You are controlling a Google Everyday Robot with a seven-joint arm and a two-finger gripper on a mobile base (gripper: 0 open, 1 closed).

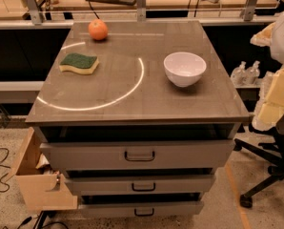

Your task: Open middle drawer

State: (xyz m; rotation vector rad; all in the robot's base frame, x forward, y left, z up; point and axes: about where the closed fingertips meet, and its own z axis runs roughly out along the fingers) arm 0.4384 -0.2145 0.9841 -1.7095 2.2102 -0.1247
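Observation:
The middle drawer [142,183] is the low grey front second from the top in the grey cabinet, with a small dark loop handle [143,187] at its centre. A dark gap shows above it. A taller-fronted drawer [137,154] sits over it and another low drawer [142,209] under it. My gripper [275,99] shows as pale yellow and white parts at the right edge of the camera view. It is right of the cabinet, higher than its top, well apart from the handle and holding nothing that I can see.
On the cabinet top [132,87] lie an orange [98,29], a green and yellow sponge [79,63] and a white bowl [185,68]. A light-brown cardboard box [35,185] juts out at the cabinet's lower left. An office chair base [266,171] stands at the right.

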